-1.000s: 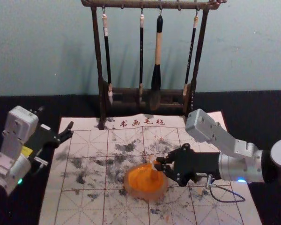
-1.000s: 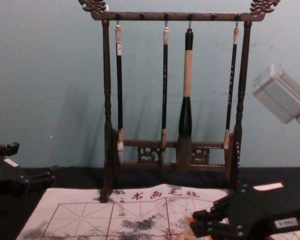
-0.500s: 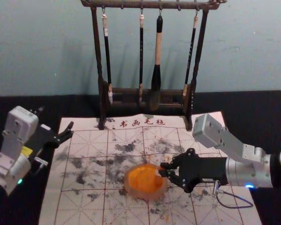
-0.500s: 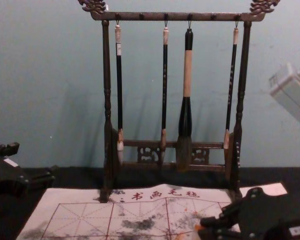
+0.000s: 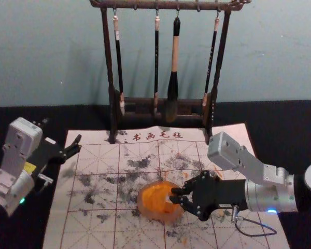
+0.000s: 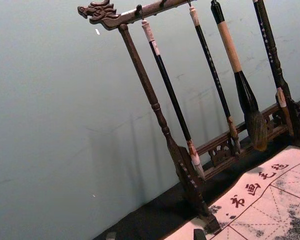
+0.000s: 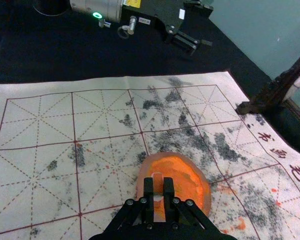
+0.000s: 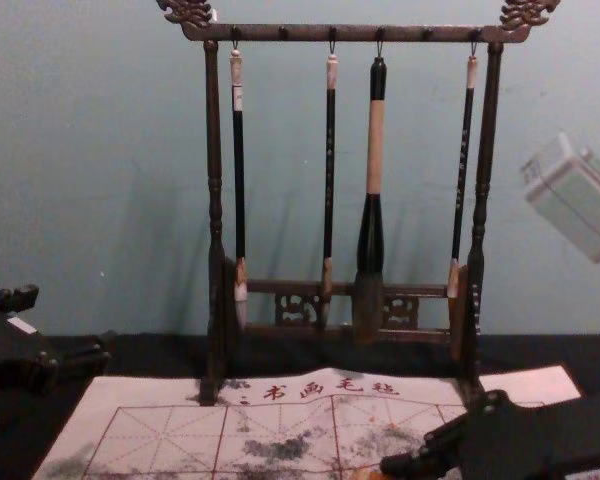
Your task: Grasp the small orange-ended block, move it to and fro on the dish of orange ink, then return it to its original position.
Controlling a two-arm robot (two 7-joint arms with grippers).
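Note:
My right gripper [image 5: 174,195] reaches in over the right part of the round dish [image 5: 141,203] of orange ink [image 5: 154,196]. In the right wrist view, the right gripper [image 7: 158,192] is shut on the small block [image 7: 158,183], upright between its fingers above the ink [image 7: 184,176]. The block's lower end is hidden, so contact with the ink cannot be told. At the far left my left gripper [image 5: 61,133] stays parked with its fingers spread; the left wrist view shows the left gripper [image 6: 155,235] empty.
A dark wooden rack [image 5: 110,78] with several hanging brushes stands at the back, beyond the dish. The gridded, ink-stained mat [image 5: 96,155] lies under the dish on the black table [image 5: 280,124]. Chest view: right gripper [image 8: 392,464] is low, right of centre.
The right gripper, holding the block, first drew rightward toward the dish's edge, then came back left and nearer the robot over the ink. The left arm has kept still.

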